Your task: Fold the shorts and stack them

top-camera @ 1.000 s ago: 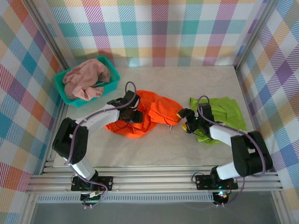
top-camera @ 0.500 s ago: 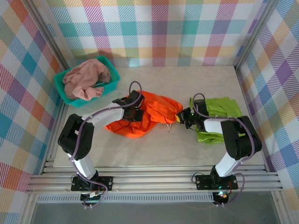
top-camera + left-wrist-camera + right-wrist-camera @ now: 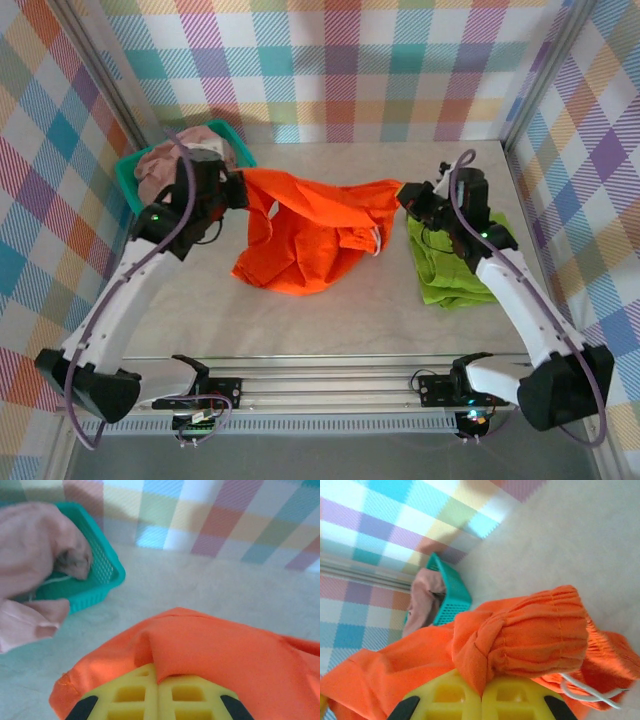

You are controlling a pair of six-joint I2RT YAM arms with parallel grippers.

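nearest, toward the right edge of the pale bench [image 3: 330,320], the lime green cloth shorts [image 3: 442,272] lie folded. just beyond, the bright orange cloth shorts [image 3: 305,245] hang stretched over the bench's middle, their lower part resting on it. the left gripper [image 3: 234,190] is clenched on one upper corner, and the right gripper [image 3: 408,197] pinches the gathered waistband at the other. at the far left corner, the dusty pink shorts [image 3: 30,555] spill from the teal plastic mesh basket [image 3: 105,572].
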